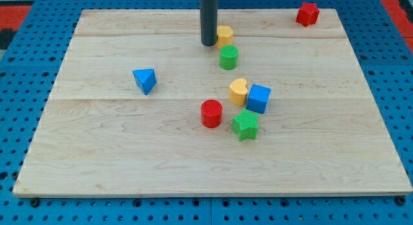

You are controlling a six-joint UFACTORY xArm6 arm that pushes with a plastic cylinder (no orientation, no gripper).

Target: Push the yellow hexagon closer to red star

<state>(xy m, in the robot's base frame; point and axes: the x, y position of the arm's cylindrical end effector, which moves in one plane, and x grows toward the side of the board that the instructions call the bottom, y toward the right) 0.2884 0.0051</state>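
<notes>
We see a wide wooden board (129,160) lying on a blue pegboard surface (19,109), with small coloured blocks scattered over it. Our arm ends in a plain dark rod with no jaws to open or close, and my tip (208,44) rests on the board near the view's top, touching or almost touching the left side of the yellow hexagon (224,36). The red star (308,13) sits at the view's top right corner of the board, well apart from the hexagon, so in our judgement much of the push remains. A green cylinder (228,57) stands just below the hexagon, close enough that we cannot tell whether they touch. Lower, near the middle, a yellow heart-shaped block (238,91) presses against a blue cube (258,98), with a red cylinder (211,113) and a green star (245,124) just beneath them. A blue triangle (145,80) stands alone toward the view's left. We judge the hexagon to be light, rigid and quick to slide on the smooth wood, and likely to spin or slip off the round rod if we press off-centre. We cannot grip it; the best contact is its left face, opposite the star, kept squarely behind its middle.
</notes>
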